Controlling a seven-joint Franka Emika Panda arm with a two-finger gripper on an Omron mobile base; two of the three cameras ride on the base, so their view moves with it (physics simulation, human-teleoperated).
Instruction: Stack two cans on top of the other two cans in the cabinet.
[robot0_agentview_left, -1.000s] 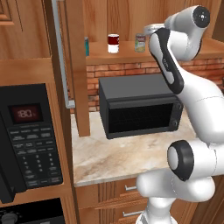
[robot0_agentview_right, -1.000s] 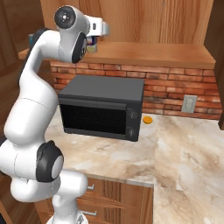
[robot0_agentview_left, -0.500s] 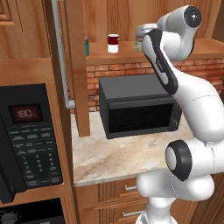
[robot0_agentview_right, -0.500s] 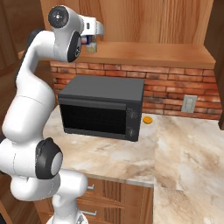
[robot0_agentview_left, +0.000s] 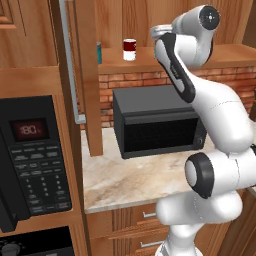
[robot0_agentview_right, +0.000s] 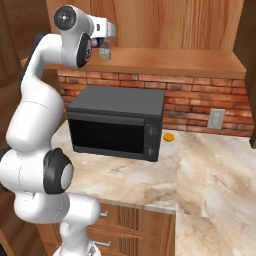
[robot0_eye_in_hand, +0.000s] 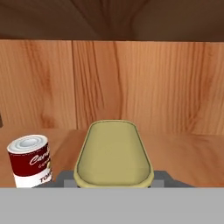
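Note:
In the hand view my gripper (robot0_eye_in_hand: 113, 178) is shut on a can with a flat yellow top (robot0_eye_in_hand: 113, 153), held above the cabinet shelf (robot0_eye_in_hand: 188, 153). The red-and-white can (robot0_eye_in_hand: 30, 159) stands upright on the shelf to its left, apart from it. From the left base view the hand (robot0_agentview_left: 160, 34) hovers at shelf height right of the red-and-white can (robot0_agentview_left: 129, 49), and the teal can (robot0_agentview_left: 99, 52) peeks out behind the door edge. In the right base view a tin (robot0_agentview_right: 104, 50) shows right under the hand (robot0_agentview_right: 105, 36); I cannot tell whether it is the held one.
The cabinet door (robot0_agentview_left: 86, 75) with its silver bar handle (robot0_agentview_left: 70, 65) stands open at the left. A black microwave box (robot0_agentview_left: 157, 125) sits on the marble counter (robot0_agentview_right: 200, 170) below the shelf. A small orange thing (robot0_agentview_right: 169, 136) lies by the brick wall.
The hand with the can has shifted slightly left along the shelf toward the red-and-white can. It now covers the tin that showed beside it in the left base view.

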